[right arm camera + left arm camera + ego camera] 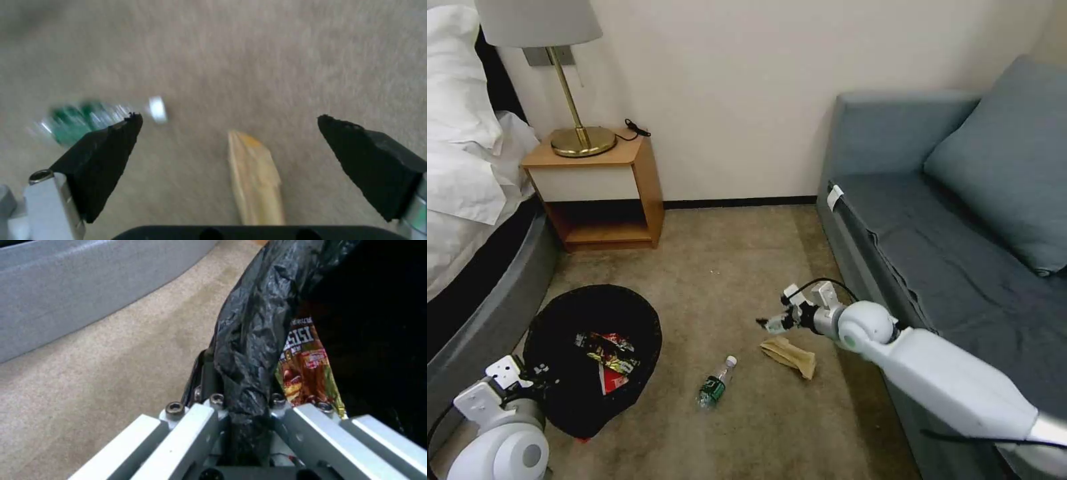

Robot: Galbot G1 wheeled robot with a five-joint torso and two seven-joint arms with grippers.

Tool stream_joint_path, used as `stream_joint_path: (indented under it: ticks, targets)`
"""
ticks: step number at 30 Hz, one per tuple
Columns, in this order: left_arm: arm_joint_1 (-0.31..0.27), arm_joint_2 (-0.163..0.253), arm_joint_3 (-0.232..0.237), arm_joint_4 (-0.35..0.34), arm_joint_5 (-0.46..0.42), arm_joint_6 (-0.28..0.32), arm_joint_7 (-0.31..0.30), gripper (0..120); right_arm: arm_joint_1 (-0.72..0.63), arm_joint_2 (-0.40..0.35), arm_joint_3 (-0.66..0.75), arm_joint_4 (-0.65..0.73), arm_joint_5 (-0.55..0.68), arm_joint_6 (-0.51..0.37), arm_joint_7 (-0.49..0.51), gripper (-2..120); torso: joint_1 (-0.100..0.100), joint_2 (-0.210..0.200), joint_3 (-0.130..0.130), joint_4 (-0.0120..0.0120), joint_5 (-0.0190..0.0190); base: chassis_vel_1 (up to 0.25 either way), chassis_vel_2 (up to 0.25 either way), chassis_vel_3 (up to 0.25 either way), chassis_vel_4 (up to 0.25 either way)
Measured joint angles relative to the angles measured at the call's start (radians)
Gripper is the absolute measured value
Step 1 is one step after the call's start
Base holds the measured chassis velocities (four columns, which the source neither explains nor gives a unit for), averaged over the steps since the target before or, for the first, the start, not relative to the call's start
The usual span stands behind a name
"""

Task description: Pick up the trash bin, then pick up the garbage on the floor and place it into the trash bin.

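Wrappers in bin [560,320]; bottle [715,383], paper [790,355] on carpet.

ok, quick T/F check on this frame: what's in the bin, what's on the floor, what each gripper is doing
1. The left gripper is shut on the trash bin rim. True.
2. The right gripper holds the tan paper. False: its fingers are open above the paper, which lies on the carpet.
3. The bottle is already in the bin. False: it lies on the carpet between bin and paper.
4. The red-white packet and gold-brown wrapper lie inside the bin. True.
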Motion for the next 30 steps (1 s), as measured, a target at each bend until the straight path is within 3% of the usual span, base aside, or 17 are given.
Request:
stream_joint_path:
  ticks: [3, 5, 14, 30]
  targets:
    - [0.000, -0.001, 0.000, 0.000, 0.003, -0.001, 0.000, 1, 0.031, 0.014, -0.039, -0.049, -0.043, 0.004, -0.029, 100, 0.000, 0.000, 0.000, 0.0001, 0.0001, 0.000, 0.000, 0.000, 0.000]
    - [0.000, -0.004, 0.001, 0.004, 0.011, -0.002, 0.002, 1, 0.074, 0.043, -0.101, -0.156, -0.115, 0.047, -0.093, 100, 0.000, 0.000, 0.000, 0.0002, 0.0002, 0.000, 0.000, 0.000, 0.000]
    - [0.005, -0.012, 0.005, 0.009, 0.032, -0.006, 0.004, 1, 0.117, 0.134, -0.173, -0.426, -0.216, 0.166, -0.165, 100, 0.000, 0.000, 0.000, -0.0001, -0.0001, 0.000, 0.000, 0.000, 0.000]
    - [0.008, -0.011, -0.002, 0.013, 0.039, -0.010, 0.005, 1, 0.048, 0.223, -0.163, -0.554, -0.292, 0.260, -0.148, 98, 0.000, 0.000, 0.000, 0.0001, -0.0001, 0.000, 0.000, 0.000, 0.000]
